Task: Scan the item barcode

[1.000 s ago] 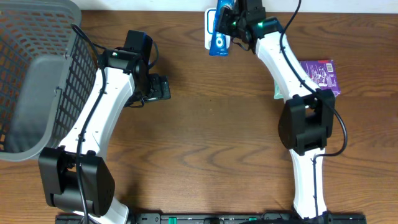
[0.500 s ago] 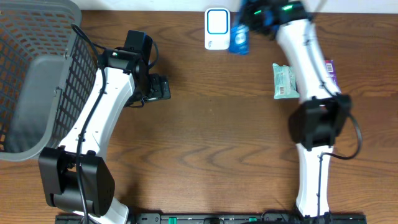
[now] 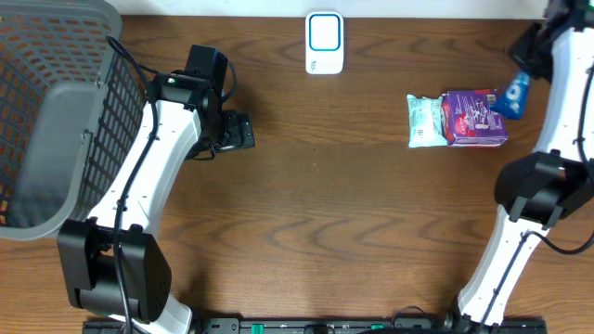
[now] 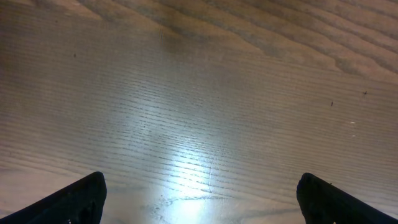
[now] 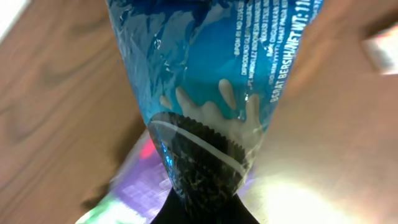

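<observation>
The dark brown wooden table has a strong wavy grain. A thin pale strip runs beyond its far edge; nothing more of the room shows. In the left wrist view the wood carries a bright patch of reflected light.

At the far left stands a grey plastic mesh basket. A white barcode scanner with a blue-rimmed window lies at the far middle of the table.

The left gripper hangs over bare wood near the basket's right side. Its black fingers are spread wide and hold nothing.

The right gripper is at the far right edge of the table. It is clamped on the crimped end of a blue plastic cookie packet, which is printed with a dark sandwich biscuit and a white splash. The packet is held just beside the right end of a purple foil packet, well apart from the scanner.

The purple packet lies partly over a pale green wrapped packet to its left. Both are blurred in the right wrist view.
</observation>
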Robot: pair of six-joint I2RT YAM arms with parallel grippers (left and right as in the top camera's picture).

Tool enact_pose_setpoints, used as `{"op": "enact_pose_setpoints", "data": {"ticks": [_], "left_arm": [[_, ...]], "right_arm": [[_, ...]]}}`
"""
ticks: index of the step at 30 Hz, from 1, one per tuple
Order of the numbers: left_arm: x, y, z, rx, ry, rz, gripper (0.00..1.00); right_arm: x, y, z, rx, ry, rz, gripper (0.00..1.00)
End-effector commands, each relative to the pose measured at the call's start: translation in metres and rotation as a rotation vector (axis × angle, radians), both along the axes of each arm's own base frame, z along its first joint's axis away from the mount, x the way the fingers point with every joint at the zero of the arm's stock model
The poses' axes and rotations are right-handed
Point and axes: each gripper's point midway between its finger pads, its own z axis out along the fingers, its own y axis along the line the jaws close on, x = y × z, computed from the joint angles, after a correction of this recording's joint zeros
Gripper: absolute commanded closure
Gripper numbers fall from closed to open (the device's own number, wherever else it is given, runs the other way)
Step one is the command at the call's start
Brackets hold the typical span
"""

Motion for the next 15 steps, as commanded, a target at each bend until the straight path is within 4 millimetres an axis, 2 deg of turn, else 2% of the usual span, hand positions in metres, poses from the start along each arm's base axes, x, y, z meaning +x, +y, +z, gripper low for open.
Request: {"op": "enact_pose_setpoints", "data": {"ticks": [1, 7, 15], "left_arm": [[-0.001, 0.003, 0.001, 0.015, -0.003, -0.010, 0.02], [-0.001, 0.003, 0.001, 0.015, -0.003, -0.010, 0.02], [-0.001, 0.003, 0.001, 0.015, -0.003, -0.010, 0.02]], "right_arm": [[-0.023, -0.045, 0.018, -0.181, 0.050, -0.092, 0.99], [-0.056, -0.095, 0.023, -0.304, 0.129, -0.208, 0.99], [-0.071, -0.153, 0.001, -0.310, 0.105, -0.328, 0.99]]}}
